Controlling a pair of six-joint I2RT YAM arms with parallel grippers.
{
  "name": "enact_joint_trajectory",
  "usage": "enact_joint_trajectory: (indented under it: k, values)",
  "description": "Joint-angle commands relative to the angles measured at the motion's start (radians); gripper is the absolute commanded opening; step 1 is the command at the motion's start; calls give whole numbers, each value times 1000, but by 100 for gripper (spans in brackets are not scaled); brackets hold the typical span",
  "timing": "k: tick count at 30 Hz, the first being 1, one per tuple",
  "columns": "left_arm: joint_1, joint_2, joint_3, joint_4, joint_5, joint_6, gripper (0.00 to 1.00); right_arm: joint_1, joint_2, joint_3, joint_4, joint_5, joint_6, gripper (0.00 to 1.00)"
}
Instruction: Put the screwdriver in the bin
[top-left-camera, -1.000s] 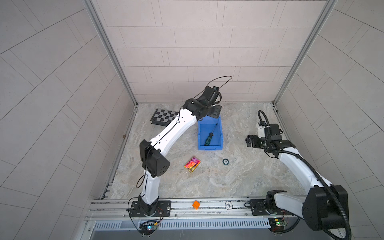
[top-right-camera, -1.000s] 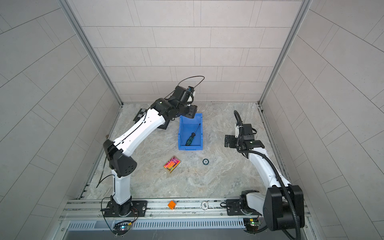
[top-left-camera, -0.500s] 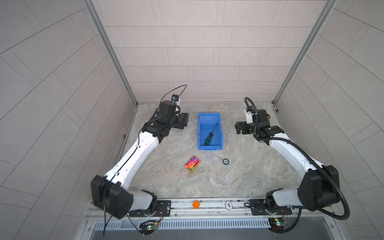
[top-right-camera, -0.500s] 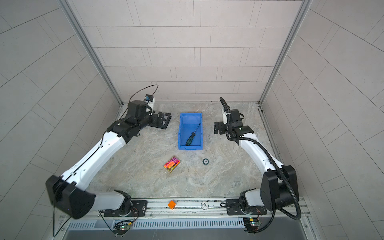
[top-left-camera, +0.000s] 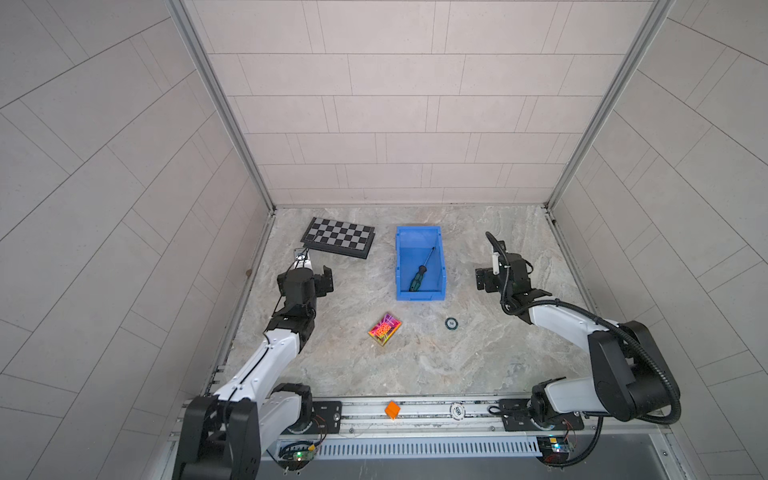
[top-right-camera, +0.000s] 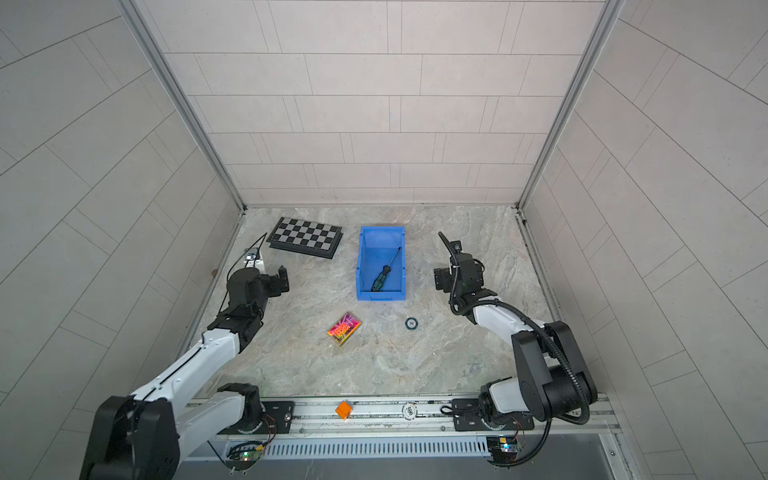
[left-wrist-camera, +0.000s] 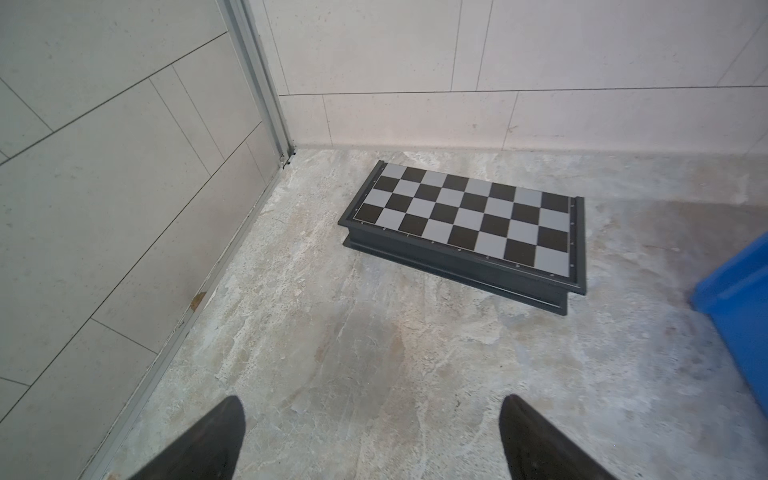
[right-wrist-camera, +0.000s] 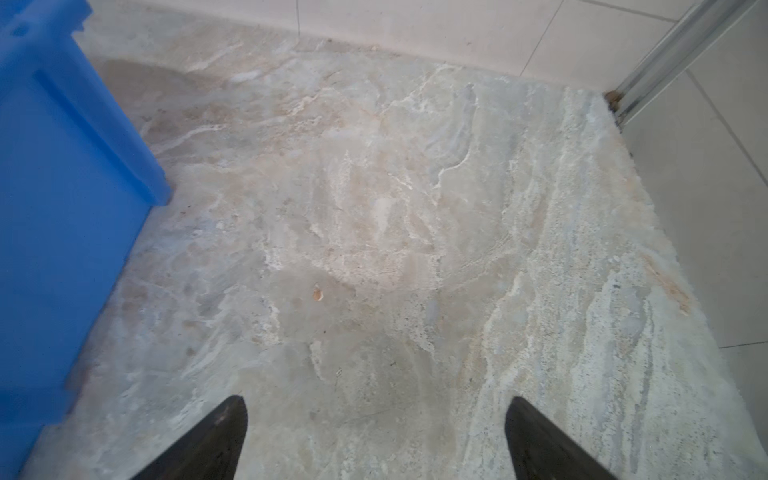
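the left gripper (left-wrist-camera: 372, 409) has its two dark tapered fingers (left-wrist-camera: 212, 440) spread wide and released, with only bare beige marbled table (left-wrist-camera: 374, 332) between them. in both top views it sits at the left of the scene (top-left-camera: 326, 280) (top-right-camera: 282, 280), close to the left wall and well apart from the bin. just beyond it, toward the far left corner, lies a flat black and grey folding chessboard (left-wrist-camera: 465, 220), closed and set at a slight angle (top-left-camera: 338, 243) (top-right-camera: 306, 237).

the right gripper (right-wrist-camera: 376, 403) is likewise released, its dark fingers (right-wrist-camera: 540, 440) standing wide apart over empty table and grasping nothing. it is held to the right of the bin (top-left-camera: 481, 279) (top-right-camera: 439, 278), near its right wall but not touching it.

the rectangular bright blue plastic bin (top-left-camera: 419, 296) (top-right-camera: 380, 296) stands in the middle of the table toward the far side, with its lower lip facing near. its outer wall shows at the edge of each wrist view (left-wrist-camera: 739, 299) (right-wrist-camera: 62, 187). the slim screwdriver with the dark green and black handle (top-left-camera: 419, 274) (top-right-camera: 384, 272) lies on the bin's floor, slanted, handle toward the near left and thin shaft pointing to the far right.

nearer than the bin, a shiny rainbow-coloured rectangular packet (top-left-camera: 385, 329) (top-right-camera: 343, 328) lies to the left and a small dark ring (top-left-camera: 451, 323) (top-right-camera: 411, 323) to the right. a small orange cube (top-left-camera: 392, 409) (top-right-camera: 343, 409) sits on the metal rail (top-left-camera: 415, 415) at the near edge.
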Motion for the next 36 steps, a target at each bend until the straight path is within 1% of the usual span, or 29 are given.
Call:
enact_joint_trajectory:
  k: [1, 2, 4, 6, 9, 11, 12, 14, 15, 17, 19, 20, 24, 29, 34, 36]
  values:
    - [17, 56, -62, 334, -38, -10, 99, -41, -35, -61, 243, 82, -14, 99]
    - [26, 85, -78, 388, -32, -18, 100, -65, -43, -61, 224, 80, 14, 99]
    - [33, 135, -88, 452, -30, -8, 100, -92, -47, -70, 238, 80, 18, 99]
    - [47, 177, -84, 464, -2, -8, 100, -107, -38, -68, 234, 88, -8, 99]
    - [47, 253, -132, 608, 13, -4, 99, -115, 9, -70, 237, 101, -36, 99]
    - [47, 322, -144, 685, 16, -5, 100, -115, 52, -106, 328, 102, -39, 99]
    - [47, 349, -137, 697, 33, 1, 99, -115, 72, -125, 383, 105, -34, 99]
    - [47, 389, -101, 674, 79, 15, 99, -114, 130, -157, 524, 113, -51, 99]
    - [47, 382, -83, 622, 91, 24, 99, -114, 159, -157, 537, 123, -43, 99]
    - [43, 390, -69, 608, 128, 45, 99, -113, 194, -187, 615, 78, -60, 99]
    - [42, 383, -72, 606, 129, 48, 100, -111, 213, -215, 704, 57, -84, 99]
    - [40, 384, -72, 607, 128, 49, 99, -111, 201, -207, 663, 53, -80, 99]
    - [32, 382, -67, 595, 127, 59, 99, -119, 209, -196, 653, 37, -72, 99]
    - [27, 384, -65, 593, 122, 62, 100, -116, 211, -203, 673, 13, -88, 99]
    - [27, 384, -64, 593, 122, 62, 100, -107, 213, -258, 781, -13, -105, 99]
    - [27, 385, -62, 592, 122, 61, 100, -111, 213, -245, 756, 0, -97, 99]
